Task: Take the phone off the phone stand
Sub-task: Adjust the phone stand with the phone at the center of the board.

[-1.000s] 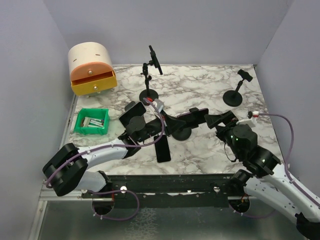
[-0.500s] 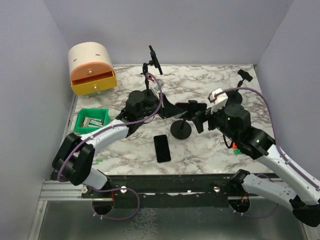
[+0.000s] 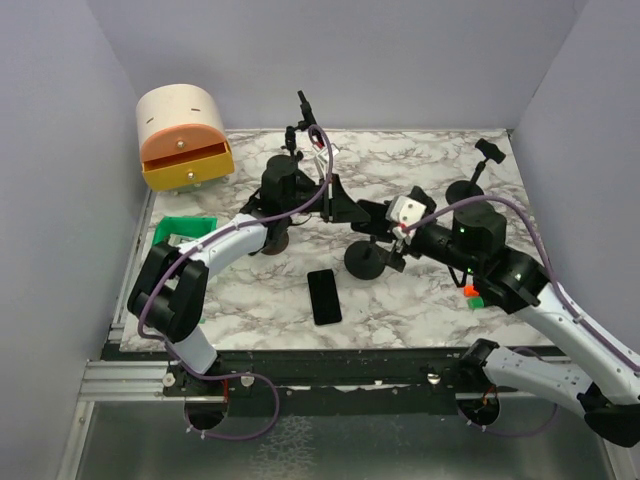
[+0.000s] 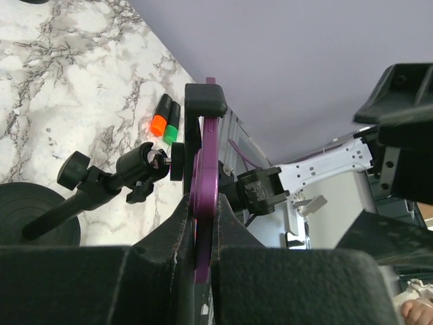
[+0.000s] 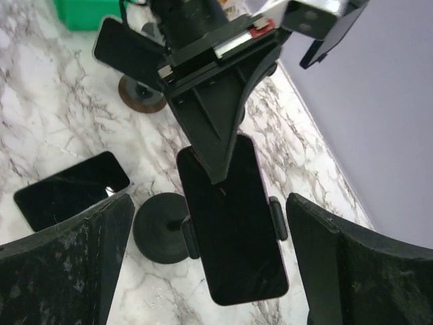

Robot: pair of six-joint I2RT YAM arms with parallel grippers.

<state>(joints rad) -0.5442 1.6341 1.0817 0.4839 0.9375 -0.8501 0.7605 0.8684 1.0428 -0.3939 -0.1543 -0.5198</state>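
- Now, the left gripper (image 4: 200, 220) has its fingers pressed together on the phone (image 5: 233, 223), pinching one short edge of it.
- From the left wrist view the phone shows edge-on, a thin purple rim running up between the two dark pads.
- That phone sits in the phone stand (image 4: 101, 184), with the cradle's side grips hugging both long edges and the far end free.
- Over to the right gripper (image 5: 206, 203): its jaws are spread wide, one finger out on each side of the phone, touching nothing.
- The stand's round base rests near the middle of the marble table (image 3: 420, 170), its jointed arm tilted up to the cradle.
- A second phone (image 3: 323, 296) lies flat on the marble, just in front of that base and apart from it.
- Two markers (image 4: 164, 116), orange-capped and green-capped, lie side by side on the table beyond the stand.
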